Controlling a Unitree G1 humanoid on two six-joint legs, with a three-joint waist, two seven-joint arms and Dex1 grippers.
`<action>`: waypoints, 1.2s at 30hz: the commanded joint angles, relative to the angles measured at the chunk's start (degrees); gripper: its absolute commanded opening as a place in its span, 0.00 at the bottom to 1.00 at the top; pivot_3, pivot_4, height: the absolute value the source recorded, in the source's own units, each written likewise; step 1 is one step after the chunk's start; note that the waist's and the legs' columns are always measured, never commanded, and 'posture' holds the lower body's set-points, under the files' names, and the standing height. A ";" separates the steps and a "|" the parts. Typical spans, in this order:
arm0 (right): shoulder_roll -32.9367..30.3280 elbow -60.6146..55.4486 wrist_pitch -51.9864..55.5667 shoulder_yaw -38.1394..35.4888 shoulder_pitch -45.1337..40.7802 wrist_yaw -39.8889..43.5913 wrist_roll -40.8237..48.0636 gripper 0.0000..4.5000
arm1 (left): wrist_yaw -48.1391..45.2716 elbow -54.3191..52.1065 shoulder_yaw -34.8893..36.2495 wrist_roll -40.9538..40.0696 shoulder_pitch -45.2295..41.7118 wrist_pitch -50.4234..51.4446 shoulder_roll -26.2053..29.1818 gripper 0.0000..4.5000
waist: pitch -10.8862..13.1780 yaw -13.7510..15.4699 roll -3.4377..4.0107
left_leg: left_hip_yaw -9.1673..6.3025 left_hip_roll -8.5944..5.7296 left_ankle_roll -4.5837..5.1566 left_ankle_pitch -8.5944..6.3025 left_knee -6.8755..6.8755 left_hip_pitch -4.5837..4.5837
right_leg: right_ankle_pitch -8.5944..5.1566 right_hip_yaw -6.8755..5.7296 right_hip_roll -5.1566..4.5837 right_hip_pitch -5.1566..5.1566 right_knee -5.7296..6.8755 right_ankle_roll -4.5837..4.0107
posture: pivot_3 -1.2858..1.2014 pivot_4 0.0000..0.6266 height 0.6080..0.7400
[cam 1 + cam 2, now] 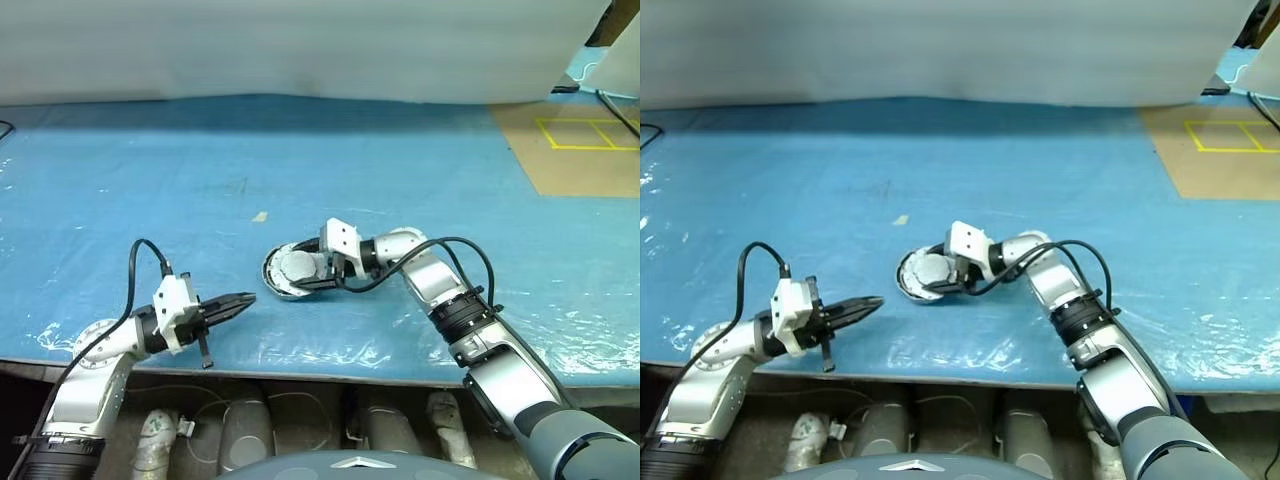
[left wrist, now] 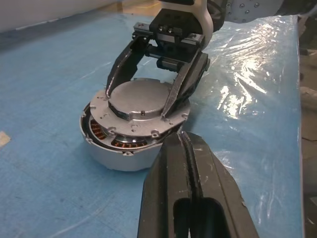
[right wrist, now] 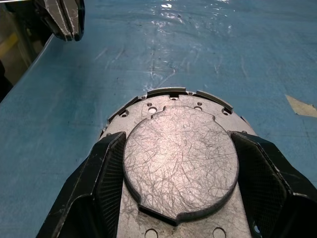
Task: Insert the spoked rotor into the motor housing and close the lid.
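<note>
Desk (image 1: pixel 400 160): blue sheet over the top, glossy and wrinkled along the near edge; tan board with yellow tape lines at the far right corner (image 1: pixel 585 145)
Motor housing (image 2: pixel 116 156): sits on the desk near the middle, slightly toward the near edge; round grey cup, copper-brown windings visible through the gap under the lid
Lid (image 2: pixel 136 104): lies on top of the motor housing, flat grey scratched disc with a raised round centre and small holes round its flange; looks slightly tilted, gap wider on the side facing the left wrist camera
Right hand (image 2: pixel 143 106): reaches in from the right, pointing left and a little down; its two black fingers (image 3: pixel 106 168) straddle the raised centre of the lid, one on each side, close against its edge; grip or mere contact cannot be told
Left hand (image 1: pixel 245 300): hovers near the front edge of the desk, left of the housing and apart from it, pointing toward it; fingers pressed together, holding nothing
Spoked rotor: not made out, possibly under the lid
</note>
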 commanded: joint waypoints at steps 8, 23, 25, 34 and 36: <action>3.49 -4.65 6.94 -3.15 -2.36 -0.69 3.56 0.66 | -0.09 0.98 1.41 -0.21 -1.45 -1.00 2.08 0.00 | 0.00 -0.10 0.00 | 0.01 0.03 0.00 0.00 0.02 0.01 | 0.02 0.00 0.03 -0.01 0.03 -0.03 | 0.52 0.24 1.00; 6.74 4.46 7.32 0.21 -1.89 -6.11 -3.00 0.66 | -0.45 2.91 1.15 -0.39 -0.68 -2.55 1.65 0.00 | -0.02 -0.29 -0.03 | 0.01 0.04 -0.01 0.00 0.01 0.19 | 0.02 0.04 0.03 0.06 0.08 -0.03 | 0.52 0.24 1.00; 6.97 5.56 6.73 0.20 -1.81 -6.68 -3.55 0.66 | -0.49 2.86 1.23 -0.42 -0.58 -2.54 1.74 0.00 | -0.02 -0.37 -0.03 | 0.01 0.05 -0.01 0.00 0.00 0.37 | -0.01 0.06 0.03 0.17 0.09 0.01 | 0.52 0.24 1.00; 7.06 11.78 2.71 1.65 -0.01 -9.04 -7.04 0.66 | -0.47 3.54 1.05 -0.55 -1.87 -2.25 1.49 0.00 | -0.03 -0.23 -0.04 | 0.01 0.02 -0.02 -0.03 -0.09 1.46 | -0.20 0.18 0.01 1.08 0.04 0.34 | 0.52 0.24 1.00; 6.55 12.91 1.07 2.14 0.27 -9.32 -8.07 0.66 | -0.42 3.75 1.00 -0.52 -2.15 -2.25 1.41 0.00 | -0.04 -0.23 -0.05 | 0.01 0.00 -0.02 -0.03 -0.10 1.55 | -0.20 0.22 0.01 1.15 0.03 0.35 | 0.52 0.24 1.00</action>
